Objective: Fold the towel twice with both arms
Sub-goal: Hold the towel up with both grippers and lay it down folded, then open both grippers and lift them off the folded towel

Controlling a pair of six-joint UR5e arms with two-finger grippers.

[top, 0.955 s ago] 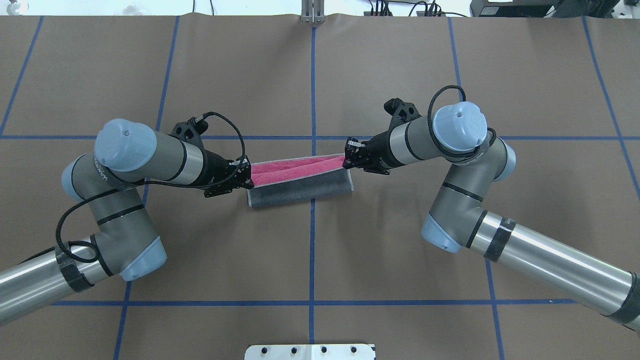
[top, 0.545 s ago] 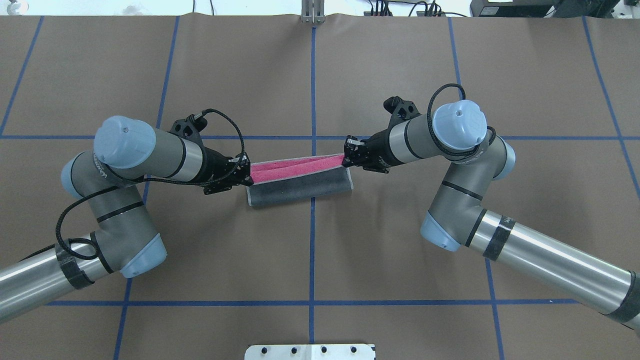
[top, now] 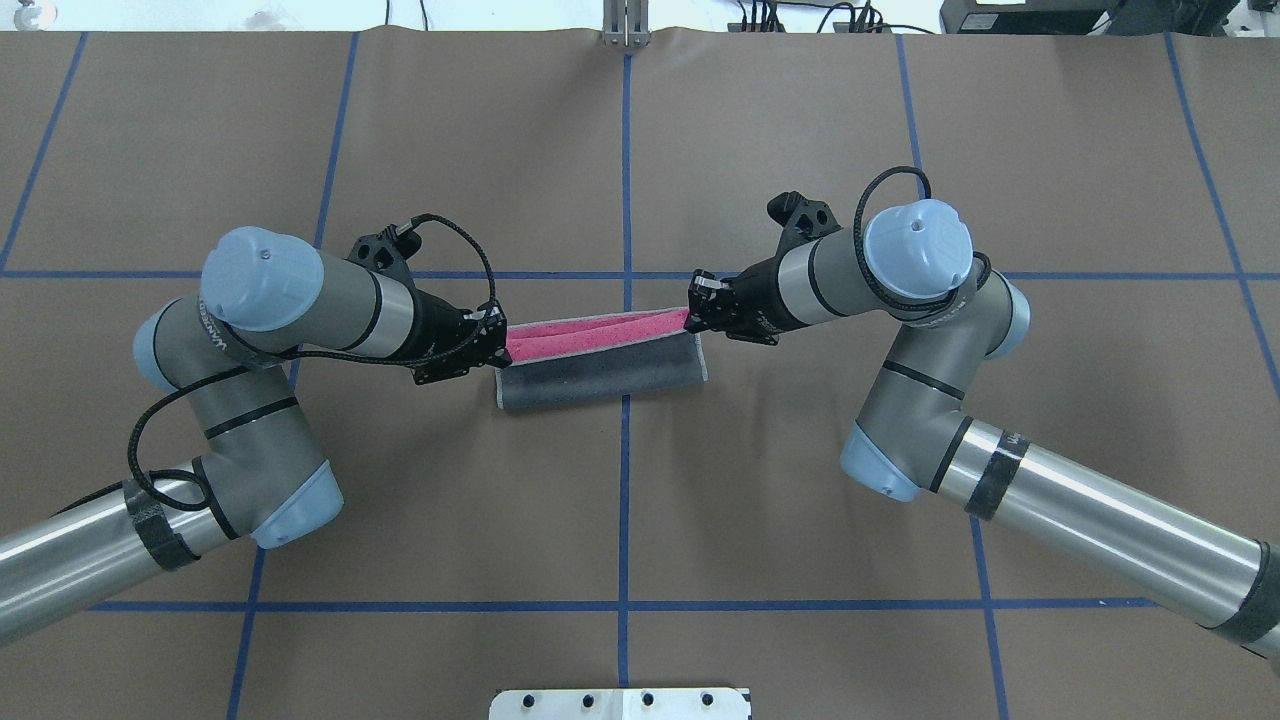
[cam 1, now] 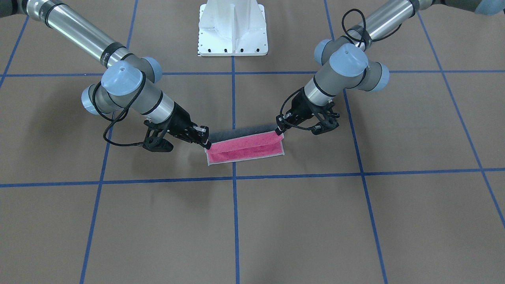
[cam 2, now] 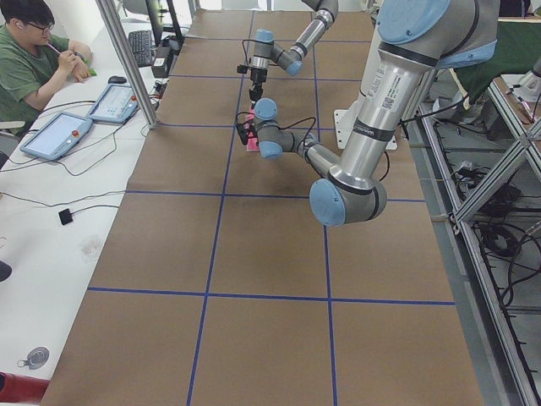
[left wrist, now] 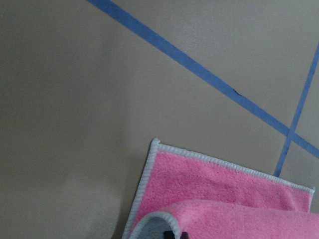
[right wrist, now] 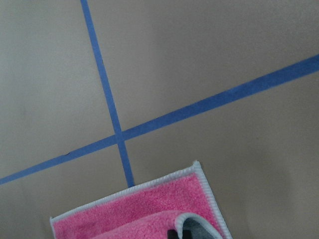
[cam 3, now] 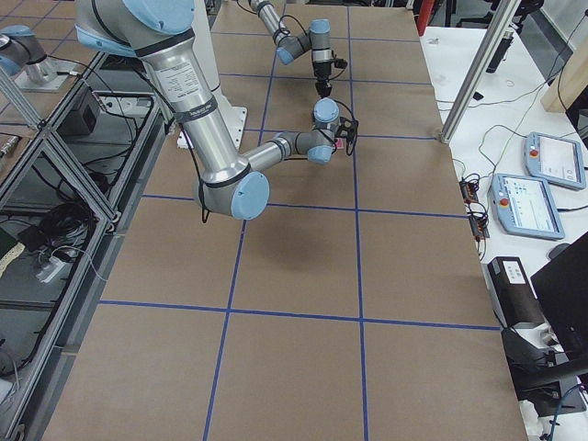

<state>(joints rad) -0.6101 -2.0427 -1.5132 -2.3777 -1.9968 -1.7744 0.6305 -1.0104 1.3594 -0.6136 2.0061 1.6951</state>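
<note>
The small square terry towel (top: pixel 600 378), pink on one face, dark grey on the other and edged in light grey stitching, lies at the middle of the brown paper-covered surface (top: pixel 800 500), across one of the blue tape lines (top: pixel 625 500). The silver-tubed left arm (top: pixel 290 300) reaches one short end of it and the silver-tubed right arm (top: pixel 860 270) the other. Each arm's jaws look clamped on a corner of the cloth's robot-side edge; the wrist views show only a dark tip tucked under the curled cloth (left wrist: pixel 219 184), so that grip is a judgement.

The held edge is raised and rolled over, grey face up, while the far part rests flat with its pink face up (cam 1: pixel 246 150). The flat layer looks single in the right wrist view (right wrist: pixel 149 211), so this reads as the first of the two folds, roughly halfway over.

The next move calls for both arms to open their jaws right away, letting the held edge drop onto the far part. Uneven release would skew the crease
</note>
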